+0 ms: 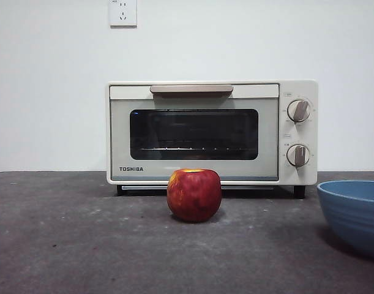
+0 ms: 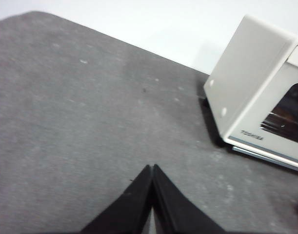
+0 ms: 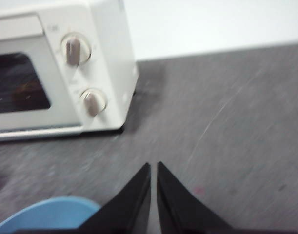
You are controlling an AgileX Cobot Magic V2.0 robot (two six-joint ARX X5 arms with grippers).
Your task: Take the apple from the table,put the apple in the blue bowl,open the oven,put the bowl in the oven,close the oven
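The red apple (image 1: 194, 195) sits on the dark grey table (image 1: 82, 245) just in front of the oven (image 1: 211, 131), whose door is closed. The blue bowl (image 1: 355, 211) stands at the right edge of the front view, empty as far as I can see. My left gripper (image 2: 152, 168) is shut with nothing in it, above bare table beside the oven (image 2: 258, 87). Over the table by the oven's knob side (image 3: 75, 73), my right gripper (image 3: 153, 165) is also shut and empty, with the blue bowl's rim (image 3: 46, 214) close to it. Neither arm shows in the front view.
A white wall with a power socket (image 1: 123, 13) rises behind the oven. Two knobs (image 1: 298, 111) sit on the oven's right side, and the beige handle (image 1: 191, 90) runs along the door's top.
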